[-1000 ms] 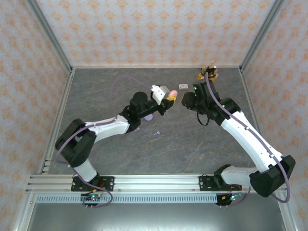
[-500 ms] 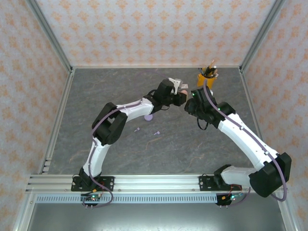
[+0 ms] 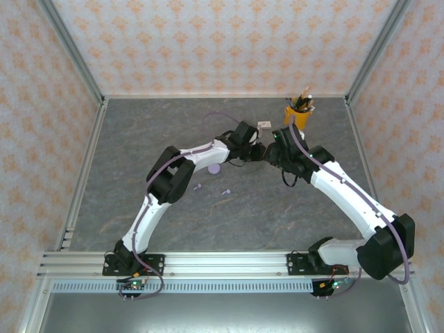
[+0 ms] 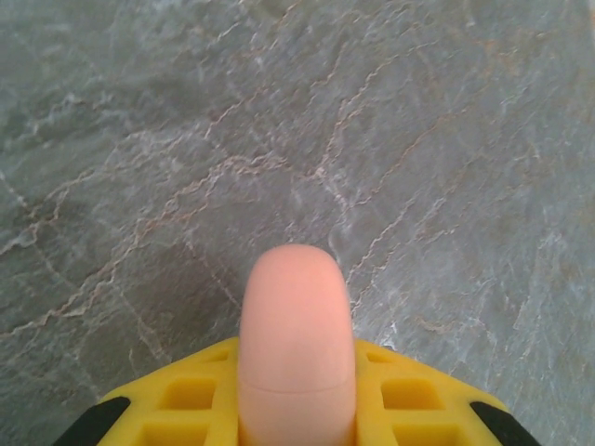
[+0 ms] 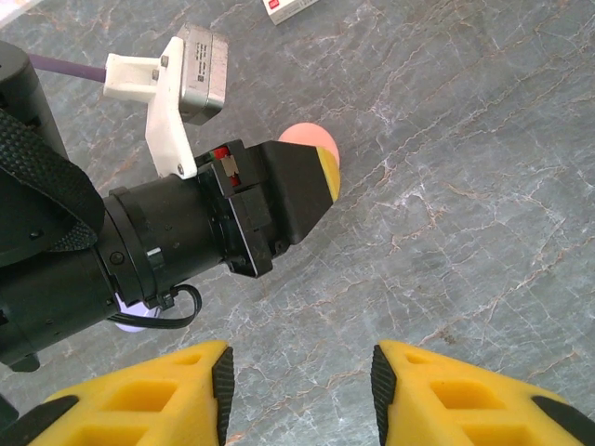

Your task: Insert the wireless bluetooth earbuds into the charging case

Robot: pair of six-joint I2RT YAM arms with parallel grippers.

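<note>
Took lilac case (image 3: pixel 214 168), lying flat on grey marbled tabletop (image 3: pixel 139 139), as reference; found two lilac earbuds (image 3: pixel 198 186) loose on tabletop just to the near side of it, apart from it and from each other, both outside the cases; placed first slightly left of the case, second earbud (image 3: pixel 225 191) slightly right.

Located left gripper (image 5: pixel 321 169) to the right of the lilac case and a little farther back; confirmed its fingers clamped on a pale pink case (image 4: pixel 296 307), held edge-on, rounded end protruding past the yellow fingertips, thin seam line across it; bare tabletop below it in left wrist view; cannot tell whether lid open or shut.

Located right gripper (image 5: pixel 299 376) just beyond the left gripper, on the side away from the lilac case, pointing toward it; recorded yellow fingers spread apart, bare tabletop in the gap, clear of the pink case.

Noted small white box (image 3: pixel 263 125) on tabletop farther back and right of the lilac case; noted orange cup of pens (image 3: pixel 298 112) well off to the right and back from the lilac case, by the far right corner post.

Glimpsed edge of lilac case beneath left arm in right wrist view.
</note>
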